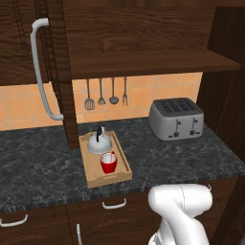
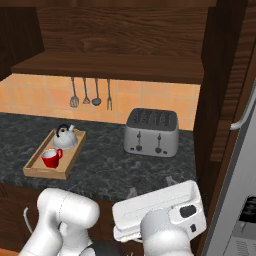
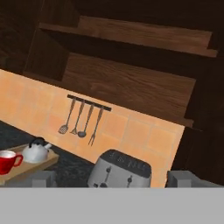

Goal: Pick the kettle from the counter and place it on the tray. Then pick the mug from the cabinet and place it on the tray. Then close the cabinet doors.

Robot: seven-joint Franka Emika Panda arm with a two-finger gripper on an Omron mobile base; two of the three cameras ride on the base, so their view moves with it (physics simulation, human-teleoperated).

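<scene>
We see the wall cabinet (image 1: pixel 143 38) standing open above everything, its dark wooden shelf (image 1: pixel 153 61) bare, with one door (image 1: pixel 28 57) swung out at the left, its long curved handle (image 1: pixel 40 72) facing us in the left base view. Below it the dark marbled surface (image 1: pixel 182 158) runs the full width, backed by orange tiles (image 1: pixel 162 88). A boxy silver toaster (image 1: pixel 176 118) sits on the surface toward the right, well apart from the wooden tray (image 1: pixel 106 160), which lies near the front edge just right of the open door. Both task items are on that tray: the silver kettle (image 1: pixel 99 141) at the far end and the red mug (image 1: pixel 108 162) just in front of it, upright, nearer the front. A rail with four hanging utensils (image 1: pixel 106 93) is fixed to the tiles behind the tray. Our tool (image 3: pixel 111 178) is held up off the surface, looking toward the toaster and the cabinet shelves; in the hand view its two tips (image 3: pixel 41 178) stand far apart at the bottom corners, so we read it as spread wide, with nothing between them.
</scene>
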